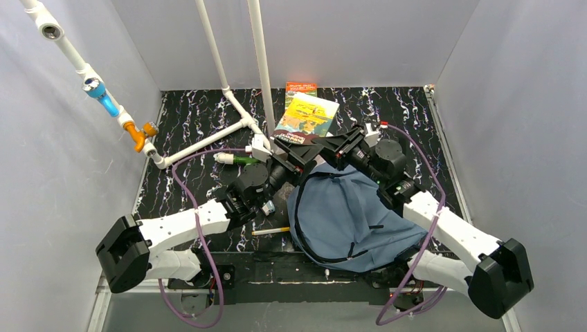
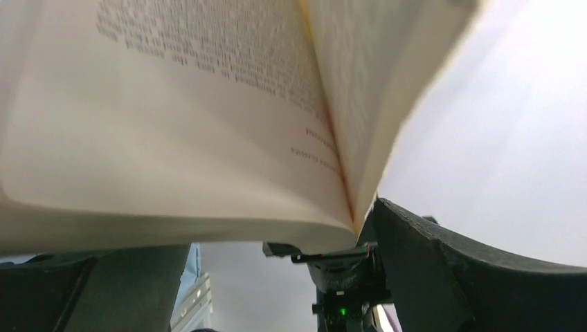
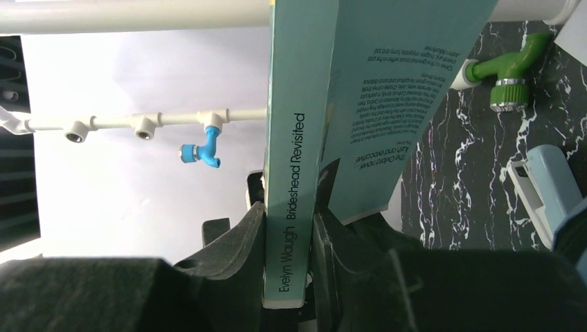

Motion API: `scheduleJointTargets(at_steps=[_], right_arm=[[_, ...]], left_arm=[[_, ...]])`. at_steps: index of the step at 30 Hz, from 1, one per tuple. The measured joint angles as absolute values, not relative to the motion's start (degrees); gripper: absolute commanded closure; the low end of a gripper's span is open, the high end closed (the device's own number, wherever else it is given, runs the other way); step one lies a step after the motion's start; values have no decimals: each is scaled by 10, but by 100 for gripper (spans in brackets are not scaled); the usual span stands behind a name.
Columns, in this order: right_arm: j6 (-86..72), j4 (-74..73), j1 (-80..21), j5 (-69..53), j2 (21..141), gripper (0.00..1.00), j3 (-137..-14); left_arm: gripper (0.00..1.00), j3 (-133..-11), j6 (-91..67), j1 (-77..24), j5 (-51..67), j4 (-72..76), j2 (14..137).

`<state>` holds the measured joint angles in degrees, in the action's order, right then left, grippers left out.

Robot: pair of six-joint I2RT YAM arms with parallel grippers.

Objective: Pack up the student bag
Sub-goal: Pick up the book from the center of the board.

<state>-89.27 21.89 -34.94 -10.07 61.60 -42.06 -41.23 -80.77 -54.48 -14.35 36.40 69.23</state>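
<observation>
The student bag (image 1: 346, 218), slate-blue with black straps, lies flat near the front of the table between the two arms. Beyond its top edge my right gripper (image 1: 315, 142) is shut on the spine of a teal paperback (image 3: 297, 104), its picture cover (image 1: 308, 114) facing up. The back cover flares away to the right. My left gripper (image 1: 280, 167) sits at the near edge of the same book, open. Its fingers (image 2: 471, 277) stand wide apart by the fanned pages (image 2: 173, 138).
A white pipe frame (image 1: 208, 138) with blue (image 1: 104, 97) and orange (image 1: 142, 131) taps crosses the back left. An orange book (image 1: 301, 88) lies by the back wall. A yellow pencil (image 1: 270, 231) lies left of the bag. A pale-blue object (image 3: 547, 187) rests on the marbled table.
</observation>
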Motion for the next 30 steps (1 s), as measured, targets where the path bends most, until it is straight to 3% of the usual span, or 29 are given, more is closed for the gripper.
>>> scheduleJointTargets(at_steps=[6,11,22,27,30], right_arm=[[-903,193,-374,-48,564,99,-382],[-916,189,-380,-29,548,99,-358],[-933,180,-380,-10,495,99,-321],[-929,169,-380,-10,483,99,-321],[-911,167,-380,-17,482,63,-321]], left_arm=[[6,-382,-790,-577,-224,415,691],[28,-373,-795,-581,-270,443,692],[60,-351,-803,-585,-328,482,701],[93,-342,-796,-589,-334,508,702],[100,-340,-790,-590,-335,514,702]])
